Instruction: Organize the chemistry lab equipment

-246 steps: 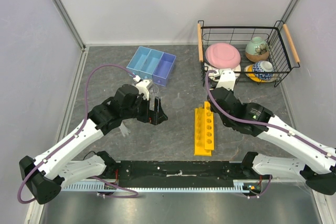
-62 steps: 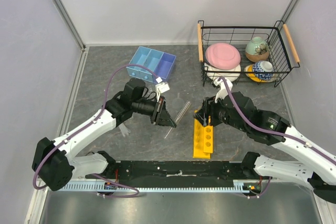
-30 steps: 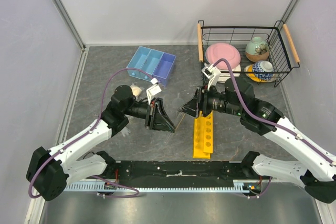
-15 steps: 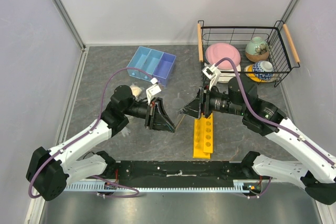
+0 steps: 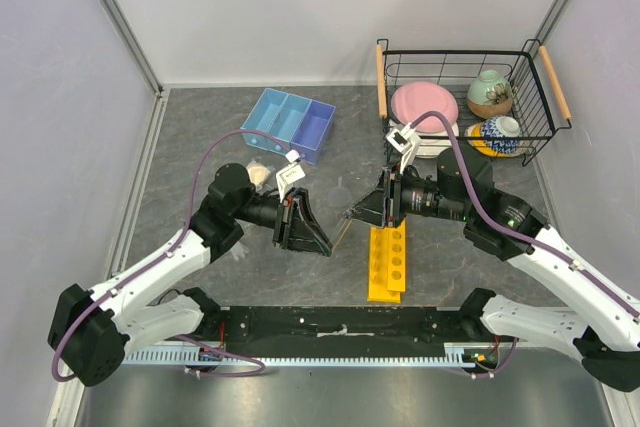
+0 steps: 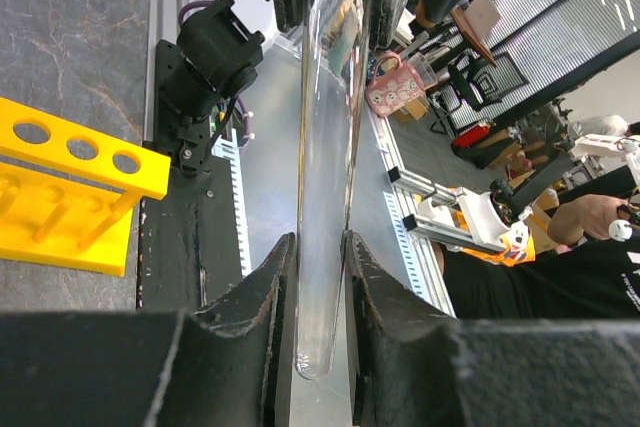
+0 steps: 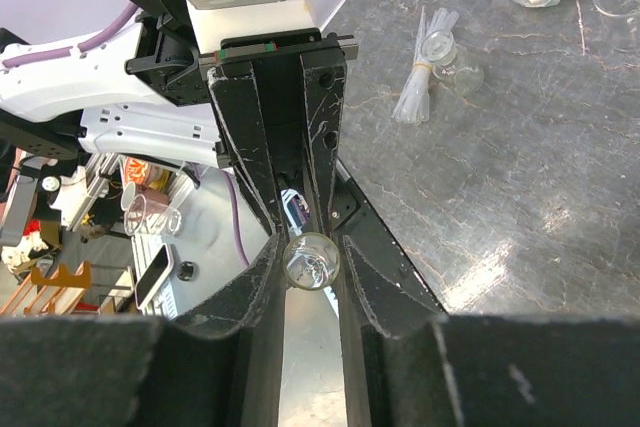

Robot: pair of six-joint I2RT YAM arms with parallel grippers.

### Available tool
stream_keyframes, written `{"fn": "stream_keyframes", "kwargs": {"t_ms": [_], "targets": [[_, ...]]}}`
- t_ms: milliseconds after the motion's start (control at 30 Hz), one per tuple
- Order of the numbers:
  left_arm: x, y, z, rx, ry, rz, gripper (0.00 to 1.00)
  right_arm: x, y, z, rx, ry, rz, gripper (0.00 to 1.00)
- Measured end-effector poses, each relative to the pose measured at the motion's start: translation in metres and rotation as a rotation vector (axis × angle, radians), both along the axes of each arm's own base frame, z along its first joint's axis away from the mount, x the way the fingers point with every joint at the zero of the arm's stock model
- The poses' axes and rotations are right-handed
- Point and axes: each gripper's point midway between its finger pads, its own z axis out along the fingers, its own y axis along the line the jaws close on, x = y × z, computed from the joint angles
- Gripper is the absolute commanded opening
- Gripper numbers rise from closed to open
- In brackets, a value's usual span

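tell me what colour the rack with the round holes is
Bright yellow. The rack shows best in the top external view.

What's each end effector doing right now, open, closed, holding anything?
Left end effector: closed on the test tube.
Right end effector: closed on the same test tube, at its other end.

Quick headcount for you: one test tube (image 6: 325, 147), one yellow rack (image 5: 385, 267), one blue tray (image 5: 288, 124) with three compartments, one cream lump (image 5: 260, 175). There's also one wire basket (image 5: 455, 48) with one pink plate (image 5: 424, 104) and two bowls: a green bowl (image 5: 490, 93) and a blue-patterned bowl (image 5: 498, 133).
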Motion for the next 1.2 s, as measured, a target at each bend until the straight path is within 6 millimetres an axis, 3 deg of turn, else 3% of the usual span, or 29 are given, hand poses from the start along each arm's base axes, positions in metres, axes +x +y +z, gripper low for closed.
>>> {"fn": "stream_keyframes", "kwargs": {"t_ms": [100, 167, 200, 333, 433, 667, 833, 1000, 1200], "targets": [[-0.001, 0.001, 0.0, 0.003, 0.003, -0.001, 0.04, -0.001, 0.001, 0.0, 0.0, 0.002, 0.006, 0.22], [-0.002, 0.001, -0.001, 0.006, 0.008, -0.004, 0.17, -0.001, 0.001, -0.001, -0.001, 0.004, 0.01, 0.22], [-0.002, 0.001, -0.001, 0.008, 0.011, -0.006, 0.25, -0.001, 0.001, -0.001, -0.002, 0.005, 0.01, 0.22], [-0.002, 0.002, -0.005, 0.026, 0.022, -0.006, 0.84, -0.001, 0.0, -0.004, -0.014, 0.006, 0.011, 0.22], [0.0, 0.002, -0.011, 0.075, 0.049, 0.013, 0.94, 0.0, -0.004, -0.003, -0.038, -0.01, -0.004, 0.21], [0.044, -0.001, 0.001, 0.235, -0.038, 0.253, 0.96, 0.018, -0.033, 0.0, -0.168, -0.091, -0.147, 0.21], [0.073, 0.011, -0.015, 0.368, -0.078, 0.44, 0.96, 0.035, -0.071, -0.011, -0.324, -0.139, -0.312, 0.22], [0.083, 0.024, -0.035, 0.474, -0.074, 0.527, 0.96, 0.046, -0.111, -0.029, -0.487, -0.164, -0.45, 0.23], [0.085, 0.028, -0.042, 0.511, -0.065, 0.548, 0.96, 0.051, -0.134, -0.044, -0.581, -0.181, -0.529, 0.23]]}}
